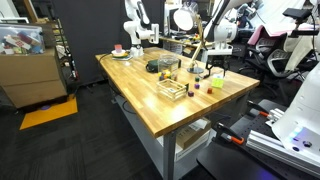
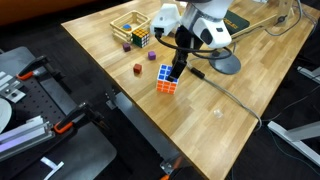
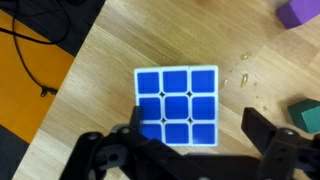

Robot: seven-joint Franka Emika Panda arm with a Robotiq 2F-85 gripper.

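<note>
The gripper (image 2: pixel 179 71) is hovering over the Rubik's cube (image 2: pixel 167 79), its fingers (image 3: pixel 250 118) standing spread wide to either side of the cube's blue top face and pinching nothing. The cube is lying flat on the wooden table (image 2: pixel 225 115), near one edge. A small red block (image 2: pixel 137 68) is sitting near it, and a green block (image 3: pixel 305 113) and a purple block (image 3: pixel 297 12) are lying farther in from that edge.

Open gripper (image 3: pixel 192 125) straddles the Rubik's cube (image 3: pixel 177 100) with room outside both fingers (image 3: pixel 262 128); bare tabletop (image 3: pixel 95 95) lies beyond one finger, a green block (image 3: pixel 306 113) near the other, a purple block (image 3: pixel 298 12) farther ahead.
</note>
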